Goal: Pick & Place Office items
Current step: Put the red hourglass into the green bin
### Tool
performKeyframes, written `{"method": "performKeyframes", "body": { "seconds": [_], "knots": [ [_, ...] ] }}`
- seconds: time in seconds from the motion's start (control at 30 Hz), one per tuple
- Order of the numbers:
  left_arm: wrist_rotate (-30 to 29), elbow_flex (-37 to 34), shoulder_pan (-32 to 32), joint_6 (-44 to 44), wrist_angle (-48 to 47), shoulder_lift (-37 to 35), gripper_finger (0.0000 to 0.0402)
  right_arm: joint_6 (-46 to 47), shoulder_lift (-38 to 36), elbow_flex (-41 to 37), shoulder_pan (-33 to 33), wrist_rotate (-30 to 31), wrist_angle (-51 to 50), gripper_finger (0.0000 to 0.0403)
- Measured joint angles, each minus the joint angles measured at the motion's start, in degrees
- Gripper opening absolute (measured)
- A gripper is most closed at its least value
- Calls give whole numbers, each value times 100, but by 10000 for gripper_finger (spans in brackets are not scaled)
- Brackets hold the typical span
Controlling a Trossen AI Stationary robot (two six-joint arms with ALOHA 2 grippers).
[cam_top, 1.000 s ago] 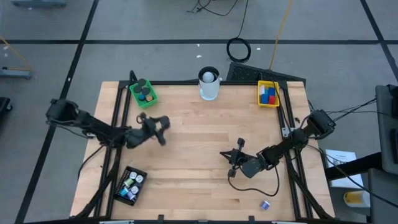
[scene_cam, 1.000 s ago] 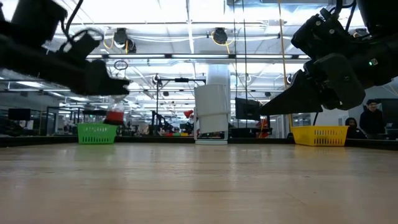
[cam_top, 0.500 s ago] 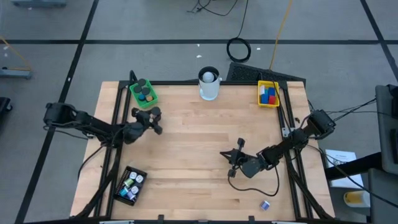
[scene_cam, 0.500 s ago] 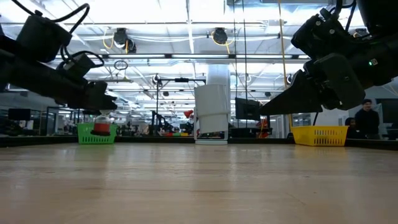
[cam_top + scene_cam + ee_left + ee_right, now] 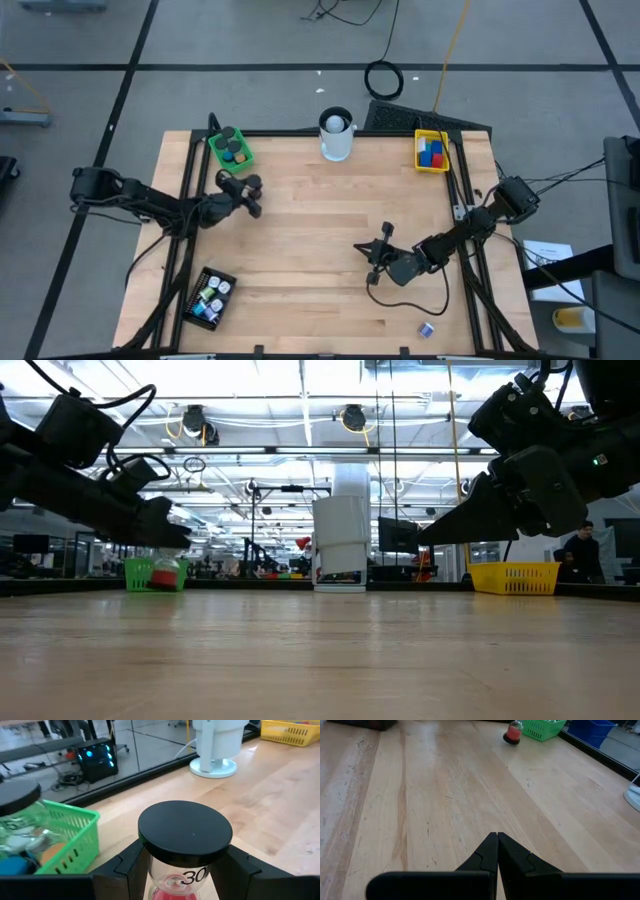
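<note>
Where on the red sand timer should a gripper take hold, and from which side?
Grip the sand timer by its clear glass body, just under the wide black cap, coming in from the side. The cap overhangs the fingers, so it likely won't slip. The left gripper holds it so; the right gripper waits mid-table.

Wooden table (image 5: 320, 230): green tray (image 5: 230, 149), white cup (image 5: 337, 136), yellow tray (image 5: 431, 151), black tray (image 5: 209, 298), small white-and-blue piece (image 5: 426, 329).

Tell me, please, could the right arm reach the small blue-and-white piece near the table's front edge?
Probably yes: the right gripper is shut and empty, and bare table separates it from the blue-and-white piece.
</note>
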Motion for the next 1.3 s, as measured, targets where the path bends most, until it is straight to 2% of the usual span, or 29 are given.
{"method": "performKeyframes", "body": {
  "seconds": [0.2,0.4,0.77,1.0,1.13,1.3],
  "knots": [
    [426,4,66,-32,-2,0,180,0,0,0,0,-6,0,0],
    [464,9,63,38,-104,0,185,0,0,0,0,-9,-2,0],
    [476,30,-114,137,-176,-16,298,-2,0,0,0,-11,-2,0],
    [474,347,-249,250,-275,-61,331,-2,-2,0,0,-13,-4,0],
    [458,826,-193,168,-1163,-61,332,0,-2,0,0,-13,-4,0],
    [381,1549,-84,-75,-2935,-61,333,-2,-2,0,0,-15,-5,0]
  ]
}}
